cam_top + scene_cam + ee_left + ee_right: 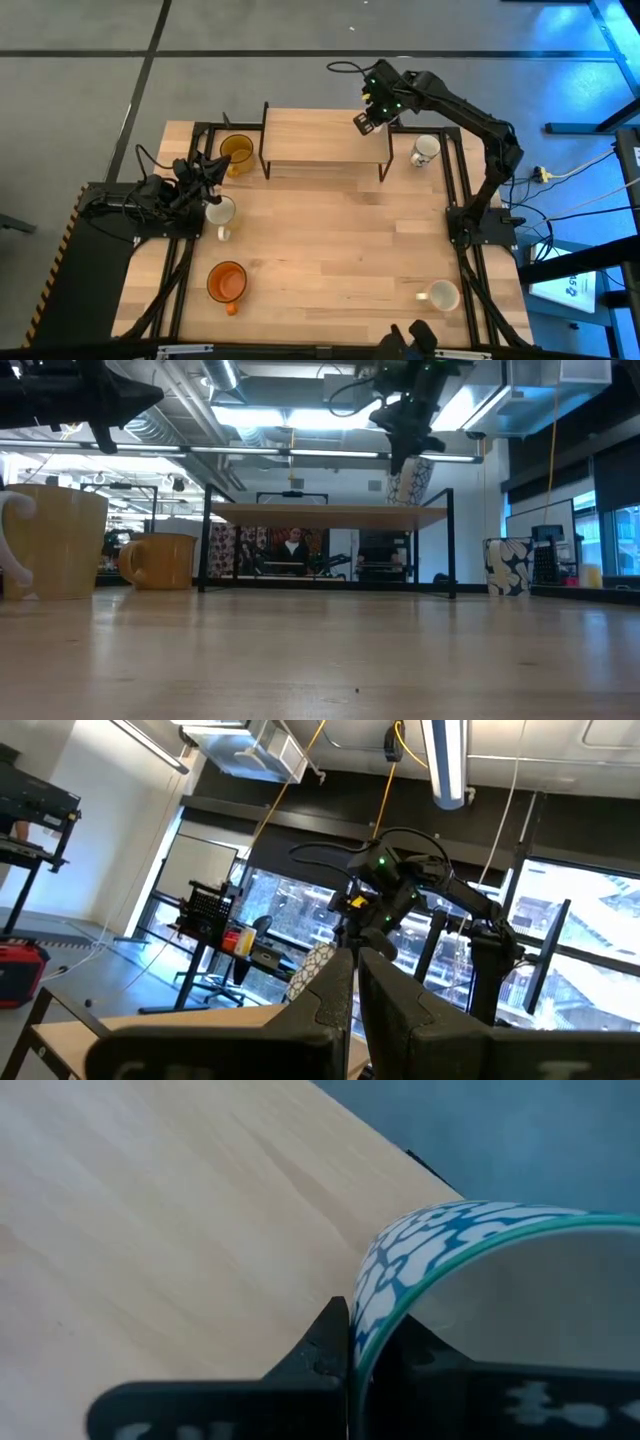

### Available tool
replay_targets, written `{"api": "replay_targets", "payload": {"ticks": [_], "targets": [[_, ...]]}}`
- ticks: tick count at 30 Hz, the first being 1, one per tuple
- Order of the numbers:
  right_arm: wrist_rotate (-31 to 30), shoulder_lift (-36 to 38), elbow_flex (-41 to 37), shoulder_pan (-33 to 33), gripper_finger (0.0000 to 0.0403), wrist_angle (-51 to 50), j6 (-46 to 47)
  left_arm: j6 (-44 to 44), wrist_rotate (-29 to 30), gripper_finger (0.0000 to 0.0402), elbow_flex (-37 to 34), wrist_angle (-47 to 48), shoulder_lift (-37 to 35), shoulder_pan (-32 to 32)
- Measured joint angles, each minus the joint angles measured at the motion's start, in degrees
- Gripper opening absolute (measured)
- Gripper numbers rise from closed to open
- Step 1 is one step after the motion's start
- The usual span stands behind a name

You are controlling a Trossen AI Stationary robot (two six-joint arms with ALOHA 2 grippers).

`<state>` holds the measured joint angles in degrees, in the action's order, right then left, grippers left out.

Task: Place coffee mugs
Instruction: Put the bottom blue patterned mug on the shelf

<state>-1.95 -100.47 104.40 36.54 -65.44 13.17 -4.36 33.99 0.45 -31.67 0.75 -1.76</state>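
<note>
My right gripper [371, 112] is over the right end of the wooden rack [320, 135], shut on a blue-and-white patterned mug [410, 482]. That mug hangs just above the rack's top board [330, 511]. My left gripper [214, 168] waits shut near the table's left edge, tipped upward, between an amber mug [237, 150] and a white mug [220, 212]. An orange mug [227, 282] and another white mug [441, 295] stand upright near the table's near edge. A second patterned mug [425, 150] stands to the right of the rack. My right gripper pinches the patterned mug's wall at its teal-edged rim [372, 1320], one finger [325, 1345] outside and the other inside the hollow. The fingers come from above, pointing down. The mug hangs tilted below them [410, 482], lifted off the table, its base close over the rack's top.
The rack stands on thin black legs [450, 545] at the table's far middle, with open room beneath it. Bare wood [340, 240] fills the middle of the table. Black frame rails [460, 200] run along both sides. A person [293, 547] shows far off in the room.
</note>
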Motion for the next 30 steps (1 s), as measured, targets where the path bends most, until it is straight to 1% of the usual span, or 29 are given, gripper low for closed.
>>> {"api": "replay_targets", "payload": {"ticks": [12, 18, 20, 25, 30], "targets": [[0.08, -1.01, -0.02, 0.28, 0.0011, -0.56, -1.27, 0.01, 0.12, 0.0015, 0.00, 0.08, 0.00, -0.02], [0.55, -1.40, -0.02, 0.25, 0.0006, -0.47, -1.36, 0.02, 0.09, 0.0015, 0.00, 0.10, 0.00, -0.02], [0.56, -1.40, -0.02, 0.25, 0.0015, -0.65, -1.36, 0.02, 0.09, 0.0015, 0.00, 0.10, 0.00, -0.02], [1.04, -1.40, -0.02, 0.25, 0.0054, -0.38, -1.51, 0.02, 0.09, 0.0015, 0.00, 0.10, 0.01, -0.02], [1.00, -1.40, -0.02, 0.23, 0.0084, -0.12, -1.55, 0.04, 0.09, 0.0015, 0.00, 0.13, 0.02, -0.02]]}}
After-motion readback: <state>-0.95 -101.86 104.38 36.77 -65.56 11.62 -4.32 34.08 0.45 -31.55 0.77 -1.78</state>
